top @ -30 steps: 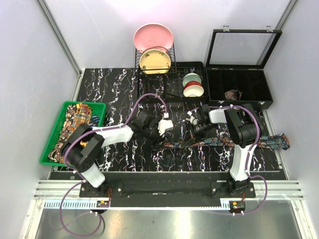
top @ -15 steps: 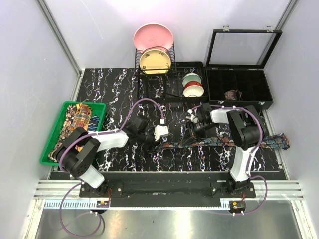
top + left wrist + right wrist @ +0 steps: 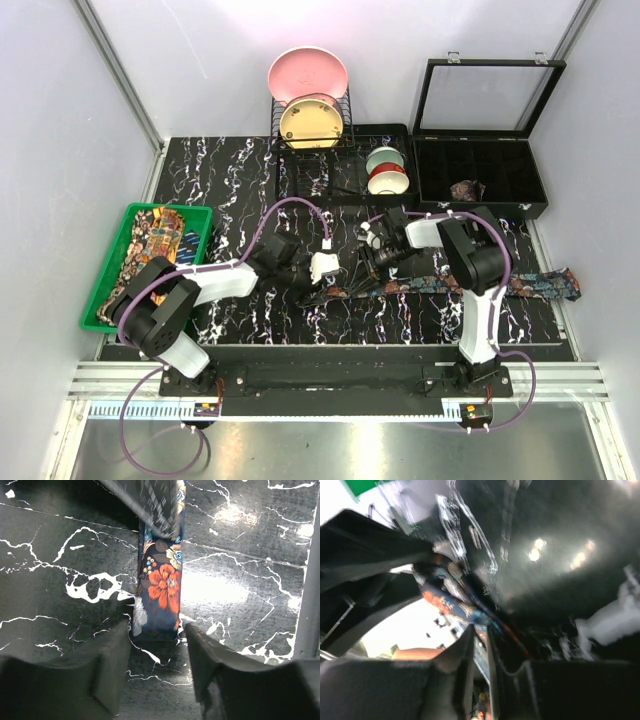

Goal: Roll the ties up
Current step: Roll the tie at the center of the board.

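Near edge: both arm bases, left and right. Both arms reach in toward mid-table (image 3: 240, 175), black marble-pattern top.

Dark floral tie (image 3: 161, 587) lies across the near-middle of the table. It runs from the centre out to the right, and its far-right end goes past the table's right edge.

Left gripper (image 3: 156, 632): jaws apart and released, set low at the tie's left end. One finger (image 3: 112, 665) is on each side of the strip. The cloth nearly fills the gap and lies flat on the marble, with no pinch seen.

Right gripper (image 3: 479, 642): just right of the left one, over the same tie. The wrist view is blurred. The jaws stand at a narrow slot with tie fabric beneath it, so this reads as nearly shut and empty above the dark floral tie. In the top view the strip lies flat on the table beneath it.

Left side, mid-depth: green bin (image 3: 190, 208) holding a heap of ties (image 3: 150, 245), yellow-orange paisley.

Far right: black case (image 3: 500, 170), lid up, with a rolled tie (image 3: 466, 189) in a near compartment.

Far centre: dish rack (image 3: 300, 178) with a pink plate (image 3: 307, 72) and a yellow plate (image 3: 310, 122). Bowls (image 3: 386, 170) sit just to its right.
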